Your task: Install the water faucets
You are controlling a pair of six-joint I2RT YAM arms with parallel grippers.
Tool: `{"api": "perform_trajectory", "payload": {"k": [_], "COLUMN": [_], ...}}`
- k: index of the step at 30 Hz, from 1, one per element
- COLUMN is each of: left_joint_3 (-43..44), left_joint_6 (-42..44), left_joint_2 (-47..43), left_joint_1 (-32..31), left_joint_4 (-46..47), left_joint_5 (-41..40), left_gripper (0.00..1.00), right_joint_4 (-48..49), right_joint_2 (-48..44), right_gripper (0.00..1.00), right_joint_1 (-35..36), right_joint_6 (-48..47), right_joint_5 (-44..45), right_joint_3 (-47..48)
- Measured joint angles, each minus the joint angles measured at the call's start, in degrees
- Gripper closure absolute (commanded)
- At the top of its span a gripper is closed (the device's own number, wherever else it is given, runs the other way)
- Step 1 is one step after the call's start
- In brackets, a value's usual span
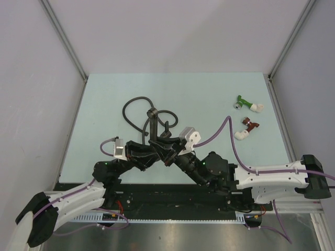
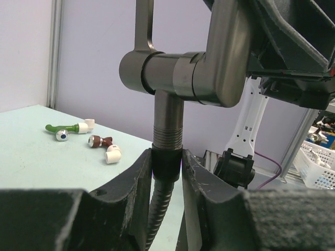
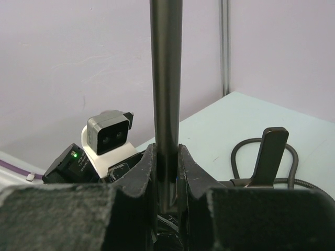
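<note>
Top external. Found the faucet point(image 1: 154, 125) over mid-table point(image 1: 104, 94), at the meeting point of left gripper point(image 1: 156, 146) and right gripper point(image 1: 170, 154); cannot read either jaw from above. Noted the black hose point(image 1: 131, 107) looped just behind, seemingly joined to the faucet. Logged the green fitting point(image 1: 246, 103) and dark-red fitting point(image 1: 248, 127) lying near each other, well apart from the arms, right side.

Left wrist. Confirmed left gripper point(image 2: 166, 167) clamped on the hose's black end collar point(image 2: 166, 159), directly under the faucet's threaded stub. Observed the faucet body point(image 2: 172, 73) raised clear of the table.

Right wrist. Confirmed right gripper point(image 3: 166, 167) closed tight on the faucet's long straight arm point(image 3: 166, 78), standing upright between the fingers point(image 3: 138, 178). Noted a flat dark lever point(image 3: 272, 154) beside it.
</note>
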Motion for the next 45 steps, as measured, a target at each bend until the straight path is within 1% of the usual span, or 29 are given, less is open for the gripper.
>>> {"api": "perform_trajectory", "payload": {"k": [9, 12, 18, 22, 27, 33, 39, 45], "left_joint_3": [0.0, 0.0, 0.0, 0.0, 0.0, 0.0, 0.0, 0.0], "left_joint_6": [0.9, 1.2, 1.9, 2.4, 3.2, 6.3, 10.9, 17.0], "left_joint_2": [1.5, 1.7, 1.8, 1.9, 2.6, 3.5, 3.9, 4.0], "left_joint_1": [-0.9, -1.1, -1.4, -1.7, -2.3, -3.9, -6.7, -9.9], "left_joint_4": [1.3, 1.3, 1.2, 1.2, 0.6, -0.7, -1.8, -3.3], "left_joint_5": [0.0, -0.2, -0.5, -1.0, -2.0, -4.5, -7.6, -11.2], "left_gripper": [0.67, 0.71, 0.85, 0.90, 0.91, 0.92, 0.92, 0.92], "right_joint_4": [0.9, 1.3, 1.6, 3.0, 6.9, 13.1, 19.8, 21.3], "right_joint_2": [0.6, 1.0, 1.1, 1.9, 4.3, 7.6, 10.8, 12.5], "right_gripper": [1.00, 1.00, 1.00, 1.00, 1.00, 1.00, 1.00, 1.00], "right_joint_1": [1.1, 1.2, 1.4, 2.1, 3.4, 4.5, 5.6, 6.1], "right_joint_6": [0.3, 0.0, -0.2, -0.9, -2.3, -4.1, -7.3, -9.1], "right_joint_5": [2.6, 2.9, 4.1, 6.3, 12.3, 19.9, 26.0, 29.6], "right_joint_3": [-0.7, -0.7, -0.7, -0.7, -0.7, -0.7, -0.7, 0.1]}}
